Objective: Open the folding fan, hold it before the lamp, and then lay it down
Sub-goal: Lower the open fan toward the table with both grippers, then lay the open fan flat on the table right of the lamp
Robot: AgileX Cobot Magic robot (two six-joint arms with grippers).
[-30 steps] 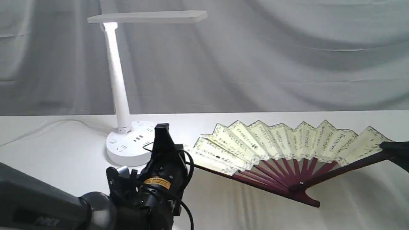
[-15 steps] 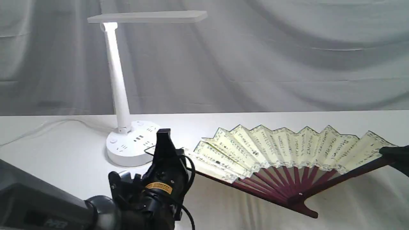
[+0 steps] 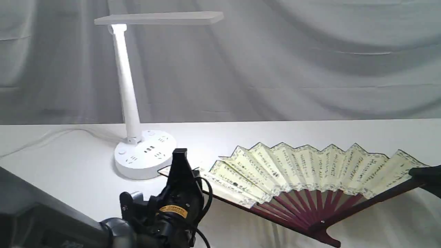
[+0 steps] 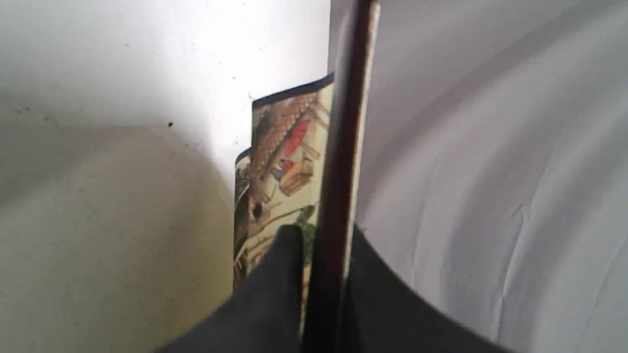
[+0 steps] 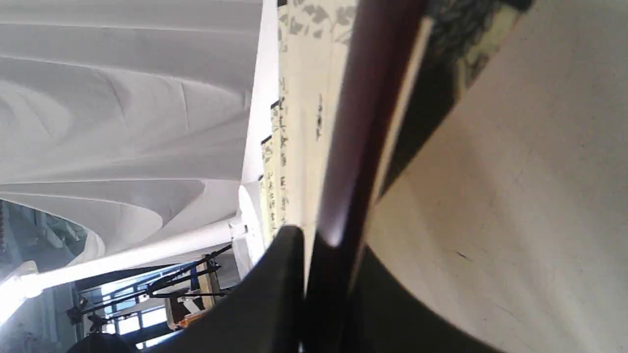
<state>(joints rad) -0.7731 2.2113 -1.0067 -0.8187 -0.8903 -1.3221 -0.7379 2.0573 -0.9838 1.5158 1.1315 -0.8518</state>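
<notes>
Fan (image 3: 303,168) is spread open, low over the tabletop (image 3: 69,162) right of the lamp (image 3: 127,89), left jaws and right jaws each clamped on an outer rib, so I judge we're at lay-down: next, set flat, then release.

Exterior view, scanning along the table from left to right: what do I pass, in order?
lamp, by its round base → left gripper, clamped on one guard → folding fan, spread open → right gripper, clamped on the other guard at the picture's right edge.
</notes>
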